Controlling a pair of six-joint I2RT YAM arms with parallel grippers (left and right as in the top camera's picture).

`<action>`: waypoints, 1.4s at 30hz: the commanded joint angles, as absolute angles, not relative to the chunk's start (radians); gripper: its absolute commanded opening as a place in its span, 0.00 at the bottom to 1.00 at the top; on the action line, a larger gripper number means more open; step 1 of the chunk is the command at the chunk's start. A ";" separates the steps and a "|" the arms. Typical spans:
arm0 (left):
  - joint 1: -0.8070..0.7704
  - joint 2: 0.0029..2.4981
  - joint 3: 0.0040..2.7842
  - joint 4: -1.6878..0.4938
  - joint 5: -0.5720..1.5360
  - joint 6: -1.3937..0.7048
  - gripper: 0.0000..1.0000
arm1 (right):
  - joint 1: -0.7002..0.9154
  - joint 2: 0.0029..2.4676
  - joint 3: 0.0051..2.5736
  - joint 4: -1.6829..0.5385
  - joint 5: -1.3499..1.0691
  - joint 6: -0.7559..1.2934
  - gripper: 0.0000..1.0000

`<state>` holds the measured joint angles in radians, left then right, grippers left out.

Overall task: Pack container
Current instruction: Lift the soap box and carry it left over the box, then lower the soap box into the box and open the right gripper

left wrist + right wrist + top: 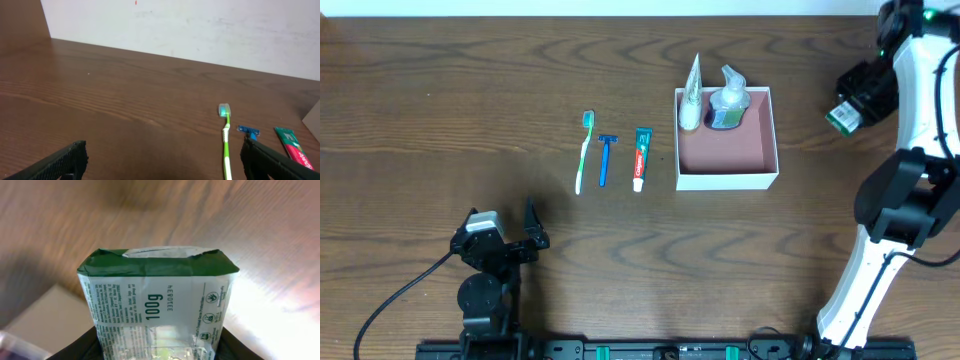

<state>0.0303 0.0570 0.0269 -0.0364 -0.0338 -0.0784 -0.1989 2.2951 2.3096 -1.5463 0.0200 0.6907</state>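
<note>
The right gripper point(850, 106) has its two fingers closed partway on a green and white packet point(841, 118). In the right wrist view the packet point(156, 305) fills the middle, and a dark finger point(82, 347) shows at each side of its bottom end. The packet is up off the table point(440, 90).

The container point(728, 181) sits on the table to the left of this gripper, near it but not touching. The gripper is not over the box. It hangs out past the box's right wall. The box is white outside and pink inside. Two things already stand in its far part: a white tube point(691, 95) at the left corner and a clear bottle point(728, 106) just beside it. The rest of the pink floor is bare.

The left gripper point(501, 215) is well above the table and close to the robot, with its fingers spread wide and nothing between them. In the left wrist view the two black fingers point(60, 162) stand far apart at the bottom corners.

Ahead of it and a bit to the right lie three things in a row: a green toothbrush point(584, 150), a blue razor point(606, 158) and a toothpaste tube point(641, 157). They are side by side, none touching. The container is farther right again, well apart from the left gripper.
</note>
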 commanded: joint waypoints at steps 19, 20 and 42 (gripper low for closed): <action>0.034 0.057 0.004 -0.070 -0.060 -0.079 0.98 | 0.235 2.282 2.450 -1.690 0.107 0.512 0.52; 0.034 0.057 0.004 -0.070 -0.060 -0.080 0.98 | 0.239 2.282 2.441 -1.694 0.110 0.512 0.52; 0.034 0.057 0.004 -0.070 -0.060 -0.079 0.98 | 0.251 2.282 2.121 -1.464 0.036 0.313 0.55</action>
